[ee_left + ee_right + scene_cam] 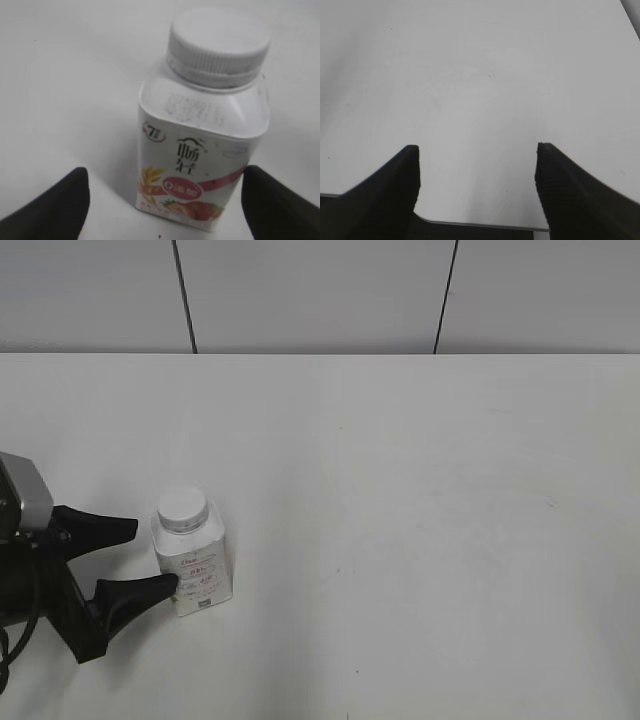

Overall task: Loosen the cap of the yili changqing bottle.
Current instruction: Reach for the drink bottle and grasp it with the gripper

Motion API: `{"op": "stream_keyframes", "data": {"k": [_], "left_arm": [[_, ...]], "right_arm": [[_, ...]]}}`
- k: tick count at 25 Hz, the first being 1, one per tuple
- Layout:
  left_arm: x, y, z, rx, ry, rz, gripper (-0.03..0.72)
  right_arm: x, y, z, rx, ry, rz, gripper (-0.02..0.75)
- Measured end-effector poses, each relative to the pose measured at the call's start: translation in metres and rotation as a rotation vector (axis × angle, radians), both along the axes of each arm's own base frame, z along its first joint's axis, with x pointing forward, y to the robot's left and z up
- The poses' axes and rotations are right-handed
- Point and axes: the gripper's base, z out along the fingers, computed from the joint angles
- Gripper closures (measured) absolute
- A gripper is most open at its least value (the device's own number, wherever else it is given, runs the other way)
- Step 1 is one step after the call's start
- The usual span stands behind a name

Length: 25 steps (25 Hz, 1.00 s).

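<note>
The yili changqing bottle [195,565] stands upright on the white table at the left; it fills the left wrist view [200,160], white with a pink and green label. Its ribbed white cap [183,508] sits on the neck and also shows in the left wrist view [217,42]. My left gripper [150,558] is open, its black fingers [162,200] either side of the bottle's lower body; the near finger looks at or against the bottle, the far one apart. My right gripper [477,172] is open and empty over bare table, out of the exterior view.
The white table [420,500] runs back to a pale panelled wall [320,295]. The table's near edge [485,225] shows under the right gripper in the right wrist view.
</note>
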Motion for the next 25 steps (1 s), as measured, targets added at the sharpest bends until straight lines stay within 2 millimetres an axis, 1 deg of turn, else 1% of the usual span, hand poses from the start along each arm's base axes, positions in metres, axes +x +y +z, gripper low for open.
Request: {"op": "stream_keyframes", "data": {"k": [6, 10, 12, 17, 21, 25], "left_arm": [[0.001, -0.004, 0.002, -0.012, -0.018, -0.038, 0.123], [-0.004, -0.02, 0.0, 0.01, -0.005, -0.103, 0.123], [-0.004, -0.025, -0.004, 0.047, 0.016, -0.086, 0.123], [0.0, -0.026, -0.006, 0.077, 0.003, -0.032, 0.123], [0.0, -0.026, -0.006, 0.076, -0.002, -0.025, 0.127], [0.001, -0.027, -0.005, 0.063, -0.013, -0.026, 0.176]], "right_arm": [[0.0, 0.0, 0.0, 0.0, 0.0, 0.0, 0.174], [0.0, 0.0, 0.0, 0.0, 0.0, 0.0, 0.174], [0.0, 0.0, 0.0, 0.0, 0.0, 0.0, 0.174], [0.0, 0.0, 0.0, 0.0, 0.0, 0.0, 0.174], [0.0, 0.0, 0.0, 0.0, 0.0, 0.0, 0.174], [0.0, 0.0, 0.0, 0.0, 0.0, 0.0, 0.174]]}}
